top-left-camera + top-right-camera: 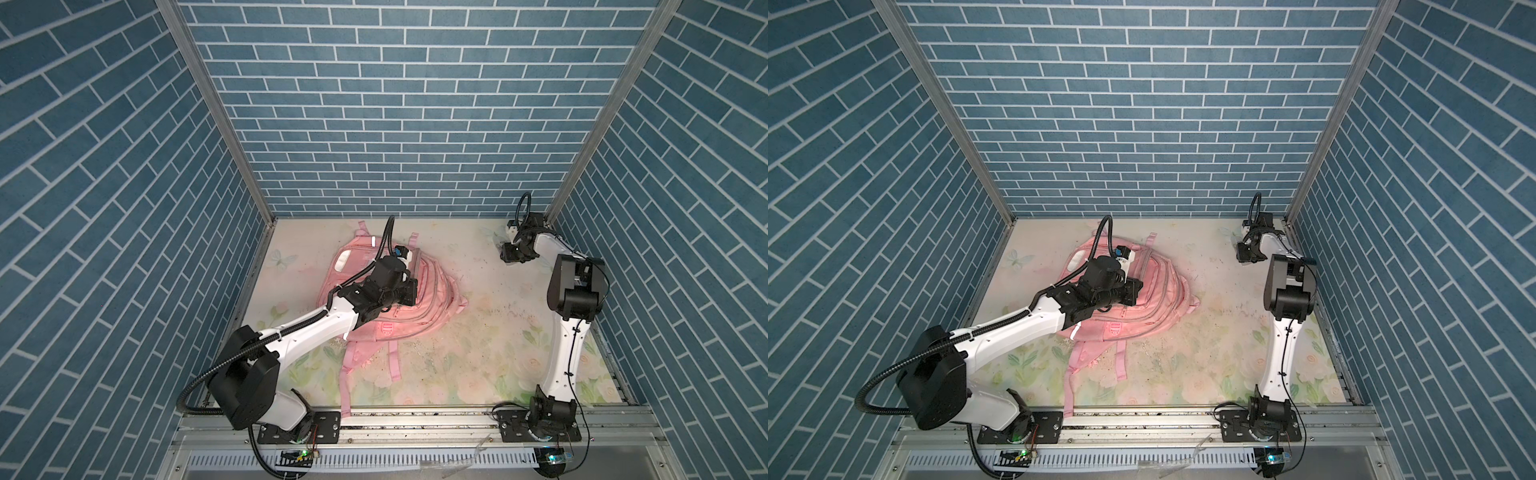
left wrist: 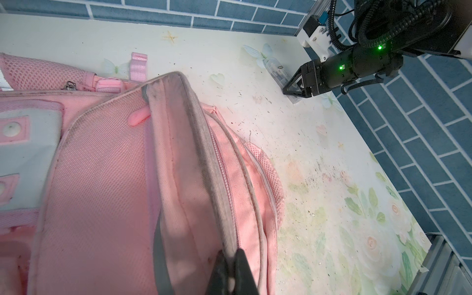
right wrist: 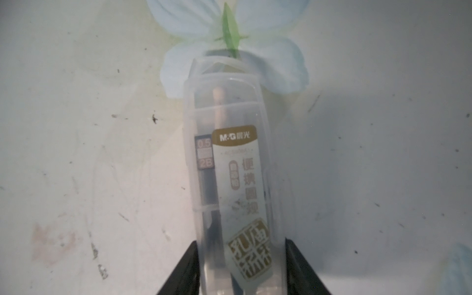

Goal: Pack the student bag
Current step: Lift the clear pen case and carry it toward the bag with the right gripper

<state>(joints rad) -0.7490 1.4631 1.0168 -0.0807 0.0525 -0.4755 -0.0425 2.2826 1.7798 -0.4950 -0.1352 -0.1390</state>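
Bag (image 1: pixel 432 299) flat on tabletop (image 1: pixel 478 353), nothing visibly packed. Left gripper (image 2: pixel 231 255): jaws pinched shut on bag's zip edge, holding it up. Case (image 3: pixel 229 153) well apart from bag, not lifted. Right gripper (image 3: pixel 241 245): jaws flank it, you can't tell if clamped. Label: "M&G", "0.5", "2B", Chinese text.

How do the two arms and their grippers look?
Both the left arm and right arm have white shells with black joint housings. A black ribbed hose follows the left; a thin black cable the right. The left gripper and right gripper are black, with tapered fingers.
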